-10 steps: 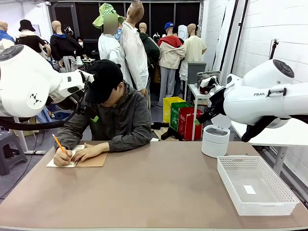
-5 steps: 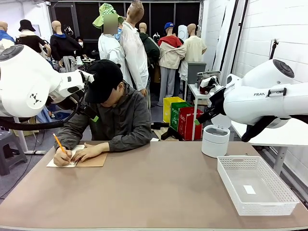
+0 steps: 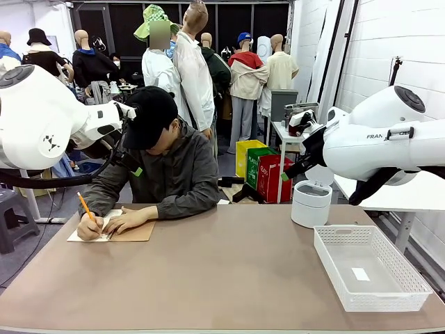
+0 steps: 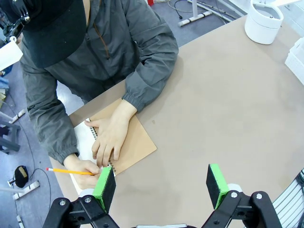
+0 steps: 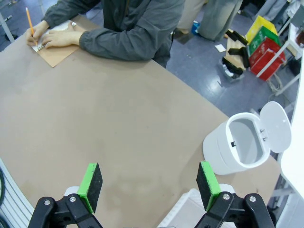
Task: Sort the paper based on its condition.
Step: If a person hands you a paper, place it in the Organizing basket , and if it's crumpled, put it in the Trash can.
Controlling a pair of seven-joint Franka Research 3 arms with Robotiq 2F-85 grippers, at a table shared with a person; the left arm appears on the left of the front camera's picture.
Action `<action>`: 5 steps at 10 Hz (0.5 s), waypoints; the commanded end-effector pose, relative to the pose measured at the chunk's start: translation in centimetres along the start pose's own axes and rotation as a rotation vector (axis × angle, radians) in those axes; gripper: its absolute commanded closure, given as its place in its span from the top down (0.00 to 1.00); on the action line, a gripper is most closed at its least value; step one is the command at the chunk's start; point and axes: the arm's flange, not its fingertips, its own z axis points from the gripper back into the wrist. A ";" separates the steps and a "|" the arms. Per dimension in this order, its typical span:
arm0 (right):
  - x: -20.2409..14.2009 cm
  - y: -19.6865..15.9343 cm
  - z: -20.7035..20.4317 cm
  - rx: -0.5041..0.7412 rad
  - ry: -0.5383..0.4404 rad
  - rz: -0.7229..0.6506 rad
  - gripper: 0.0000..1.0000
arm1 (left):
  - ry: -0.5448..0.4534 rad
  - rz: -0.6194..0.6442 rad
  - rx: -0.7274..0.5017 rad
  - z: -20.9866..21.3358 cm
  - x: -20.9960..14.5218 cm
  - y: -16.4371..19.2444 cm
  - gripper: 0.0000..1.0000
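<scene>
Hovering above the tabletop [image 4: 228,109], left gripper [image 4: 160,186]: black fingers with green pads [image 4: 104,185] spread wide apart, nothing between them.
Right gripper [image 5: 148,185]: jaws likewise fully apart and empty, over bare table at the bottom of its wrist view.
Paper [image 4: 81,140]: white sheet at lower left of the left wrist view, left of the spiral binding of a brown-backed notepad [image 4: 137,142]; loose or bound cannot be told.
Person's hands: one [image 4: 110,137] flat on the notepad's brown side, the other holding an orange pencil [image 4: 71,171].
White bin [image 5: 242,145]: lid flipped open, right of frame.
White mesh basket [image 3: 368,268]: lower right in the front view, small blank white label [image 3: 360,273] inside.
Right arm [image 3: 389,139]: lettering "FRAN" legible.
Coloured boxes [image 3: 268,174]: print partly readable.
</scene>
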 end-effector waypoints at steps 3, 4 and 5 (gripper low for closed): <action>0.0 0.0 0.0 0.001 0.000 -0.001 1.00 | -0.003 -0.001 -0.002 0.1 0.0 0.1 1.00; 0.0 0.0 0.0 0.001 0.000 -0.001 1.00 | -0.003 -0.001 -0.002 0.1 0.0 0.1 1.00; 0.0 0.0 0.0 0.001 0.000 -0.001 1.00 | -0.003 -0.001 -0.002 0.1 0.0 0.1 1.00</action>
